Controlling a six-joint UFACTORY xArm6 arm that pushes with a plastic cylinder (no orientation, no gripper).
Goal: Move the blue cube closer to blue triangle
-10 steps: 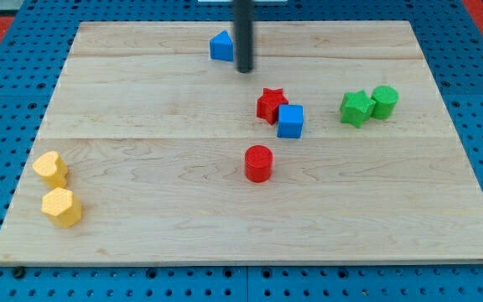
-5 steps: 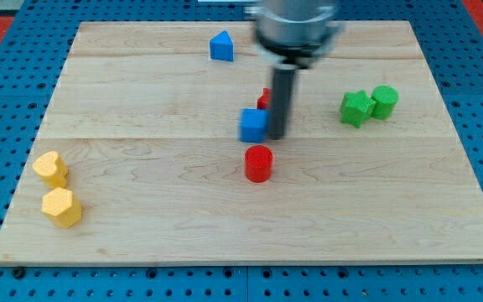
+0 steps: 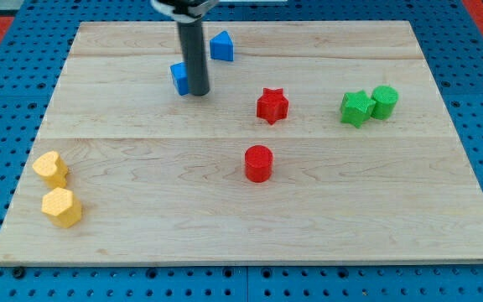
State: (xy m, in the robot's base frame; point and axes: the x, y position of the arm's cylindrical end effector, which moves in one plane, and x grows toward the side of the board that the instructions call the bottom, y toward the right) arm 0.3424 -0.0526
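You get bright, even light from overhead, with no glare on the board (image 3: 141, 210). Shadows are short and soft, hugging each block's base, as under the red cylinder (image 3: 258, 163). Blocks and wood grain are sharp out to every corner. Only the rod (image 3: 194, 50) looks slightly smeared near the board's top edge. The board's side edges slant inward toward the top.

nothing between small blue cube (image 3: 179, 78) and blue triangle block (image 3: 220, 46) at its 1 o'clock except my tip (image 3: 198, 92)
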